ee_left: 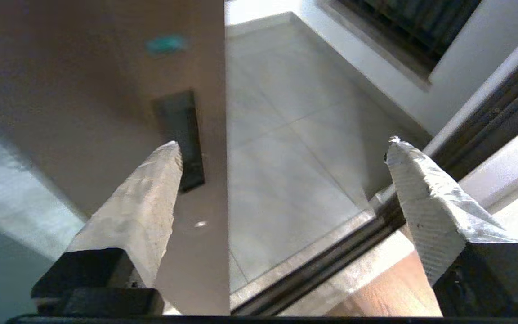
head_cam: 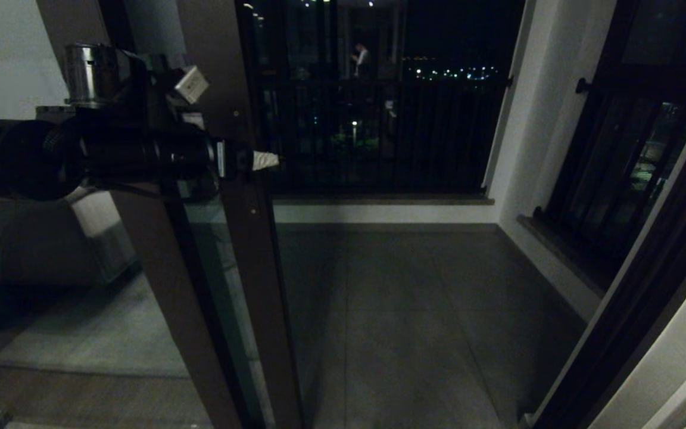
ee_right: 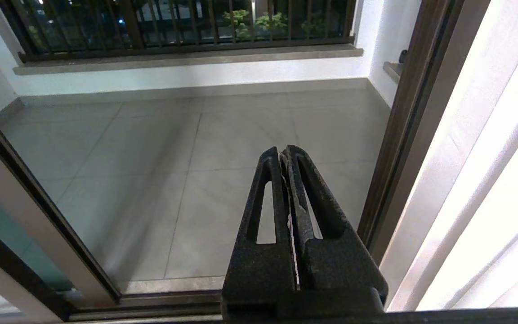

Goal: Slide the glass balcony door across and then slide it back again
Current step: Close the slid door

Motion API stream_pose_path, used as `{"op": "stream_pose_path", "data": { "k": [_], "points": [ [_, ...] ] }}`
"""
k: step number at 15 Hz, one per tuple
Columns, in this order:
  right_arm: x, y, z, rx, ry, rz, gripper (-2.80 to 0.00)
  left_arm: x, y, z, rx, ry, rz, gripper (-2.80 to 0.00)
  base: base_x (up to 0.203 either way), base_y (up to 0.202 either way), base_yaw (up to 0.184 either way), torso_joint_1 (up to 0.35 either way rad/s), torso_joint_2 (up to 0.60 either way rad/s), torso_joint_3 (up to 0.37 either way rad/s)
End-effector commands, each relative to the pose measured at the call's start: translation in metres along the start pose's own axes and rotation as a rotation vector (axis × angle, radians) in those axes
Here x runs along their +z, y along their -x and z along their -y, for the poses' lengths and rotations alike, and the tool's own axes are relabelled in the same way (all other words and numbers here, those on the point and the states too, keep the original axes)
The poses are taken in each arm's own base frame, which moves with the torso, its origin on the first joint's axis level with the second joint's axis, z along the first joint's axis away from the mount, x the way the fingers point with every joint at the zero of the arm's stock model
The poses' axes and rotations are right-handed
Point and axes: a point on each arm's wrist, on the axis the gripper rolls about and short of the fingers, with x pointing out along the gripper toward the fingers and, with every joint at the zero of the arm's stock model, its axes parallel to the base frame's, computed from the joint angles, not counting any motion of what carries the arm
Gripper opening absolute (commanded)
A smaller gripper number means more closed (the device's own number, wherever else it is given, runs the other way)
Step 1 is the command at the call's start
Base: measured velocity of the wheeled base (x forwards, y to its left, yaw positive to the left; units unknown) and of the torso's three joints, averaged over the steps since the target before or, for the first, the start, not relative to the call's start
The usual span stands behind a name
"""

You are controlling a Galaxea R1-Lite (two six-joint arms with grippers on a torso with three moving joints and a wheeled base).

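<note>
left hand (ee_left: 281, 148): spread wide, empty | glass balcony door (head_cam: 253, 238) pull slot (ee_left: 180, 135) at its 10 o'clock (slot runs vertically) | right hand (ee_right: 286, 155): closed, parked

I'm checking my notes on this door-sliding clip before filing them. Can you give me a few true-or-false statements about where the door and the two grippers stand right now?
1. The left gripper is open, with nothing between its fingers. True.
2. The glass balcony door fills the whole doorway. False: it stands at the left, and the tiled balcony floor shows through the open gap.
3. One left finger lies near the pull slot in the door's frame. True.
4. The right gripper is pushing the door. False: it is shut, apart from the door, over the open floor.
5. The railing is indoors. False: it is at the balcony's far edge.
</note>
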Motion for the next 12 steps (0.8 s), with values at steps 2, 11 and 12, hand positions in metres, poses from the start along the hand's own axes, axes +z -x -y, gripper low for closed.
{"op": "stream_pose_path", "data": {
  "k": [2,11,12],
  "points": [
    [0.000,0.000,0.000,0.000,0.000,0.001,-2.80,-0.004,-0.005,0.000,-0.015,0.002,-0.011,0.00,0.000,0.000,0.000,0.000,0.00,0.000],
    [0.000,0.000,0.000,0.000,0.000,0.000,-2.80,-0.003,-0.015,0.006,-0.033,-0.009,-0.008,0.00,0.000,0.000,0.000,0.000,0.00,0.000],
    [0.000,0.000,0.000,0.000,0.000,0.000,-2.80,-0.003,-0.017,0.005,-0.033,-0.009,-0.009,0.00,0.000,0.000,0.000,0.000,0.00,0.000]
  ]
}}
